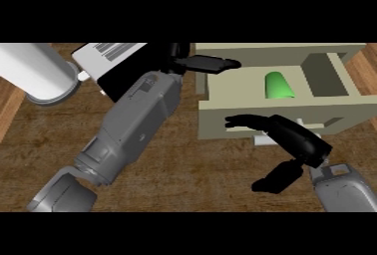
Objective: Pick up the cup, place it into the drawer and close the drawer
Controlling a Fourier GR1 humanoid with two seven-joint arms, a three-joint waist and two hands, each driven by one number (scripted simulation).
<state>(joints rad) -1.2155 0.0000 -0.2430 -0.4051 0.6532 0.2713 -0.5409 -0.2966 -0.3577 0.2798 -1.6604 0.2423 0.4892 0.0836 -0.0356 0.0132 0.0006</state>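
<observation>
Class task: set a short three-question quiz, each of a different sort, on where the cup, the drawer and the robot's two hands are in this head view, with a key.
1. True or false: the green cup lies on the wooden counter outside the drawer.
2. Which hand is at the drawer's front panel? A. left hand B. right hand
3. Fill in: the drawer is ____ (open/closed).

Key
1. False: the cup lies on its side inside the drawer.
2. B: the right hand is at the front panel; the left is at the drawer's back left corner.
3. Open.
</observation>
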